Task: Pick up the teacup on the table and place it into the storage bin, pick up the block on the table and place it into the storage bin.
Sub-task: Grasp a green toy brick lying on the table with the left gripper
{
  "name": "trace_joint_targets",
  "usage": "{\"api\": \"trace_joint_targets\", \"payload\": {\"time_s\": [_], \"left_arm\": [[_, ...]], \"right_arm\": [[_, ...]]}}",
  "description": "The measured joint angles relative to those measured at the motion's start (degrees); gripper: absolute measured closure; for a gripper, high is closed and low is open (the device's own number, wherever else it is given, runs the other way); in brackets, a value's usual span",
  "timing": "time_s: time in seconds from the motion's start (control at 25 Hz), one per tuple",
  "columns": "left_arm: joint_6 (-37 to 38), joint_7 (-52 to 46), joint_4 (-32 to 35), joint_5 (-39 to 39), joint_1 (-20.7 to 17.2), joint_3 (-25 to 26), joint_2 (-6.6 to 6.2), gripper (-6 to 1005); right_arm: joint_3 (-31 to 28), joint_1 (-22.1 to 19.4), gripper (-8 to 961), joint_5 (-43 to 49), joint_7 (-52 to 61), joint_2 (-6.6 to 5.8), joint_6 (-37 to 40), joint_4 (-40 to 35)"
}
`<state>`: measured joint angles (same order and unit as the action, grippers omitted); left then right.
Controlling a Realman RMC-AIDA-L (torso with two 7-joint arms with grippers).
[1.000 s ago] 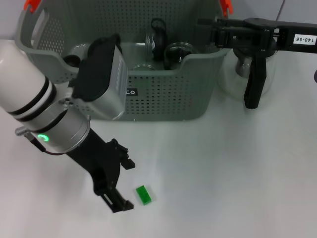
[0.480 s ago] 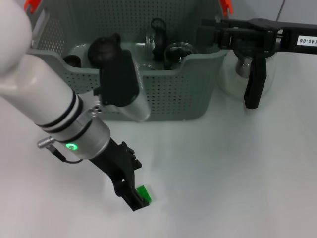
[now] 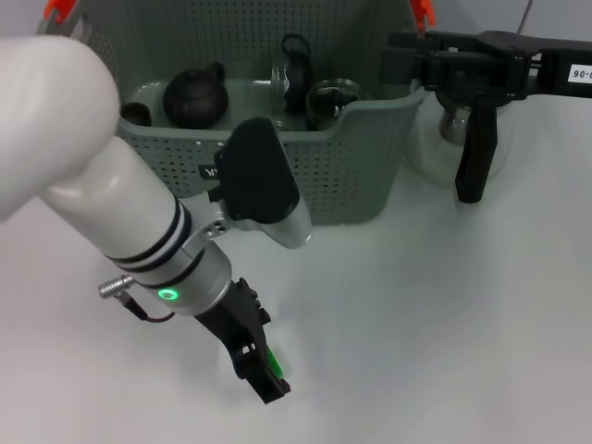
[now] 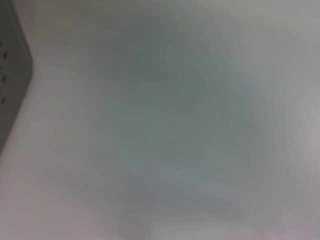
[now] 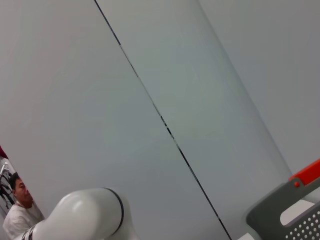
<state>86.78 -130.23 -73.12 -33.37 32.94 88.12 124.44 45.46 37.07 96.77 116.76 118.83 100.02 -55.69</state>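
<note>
The storage bin (image 3: 277, 139) stands at the far side of the desk (image 3: 444, 314). It holds a dark round teapot-like vessel (image 3: 194, 92), glass pieces (image 3: 328, 97) and a small dark cup (image 3: 136, 114). The left end effector (image 3: 264, 365) is down on the desk over the green block (image 3: 274, 361); its fingers are open and do not clench it. The right end effector (image 3: 467, 65) hovers beside the bin over a glass jug (image 3: 453, 139), its grip unclear.

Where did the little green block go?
In the head view, the block lies on the table in front of the bin, at the left end effector.
</note>
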Motion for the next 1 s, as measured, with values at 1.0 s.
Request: {"api": "trace_joint_targets", "payload": {"time_s": [1.0], "left_arm": [[-3.54, -12.86, -3.78, 4.69, -1.47, -9.84, 0.1, 113]], "right_arm": [[0.11, -0.39, 7, 0.57, -2.8, -1.68, 0.17, 0.5]]}}
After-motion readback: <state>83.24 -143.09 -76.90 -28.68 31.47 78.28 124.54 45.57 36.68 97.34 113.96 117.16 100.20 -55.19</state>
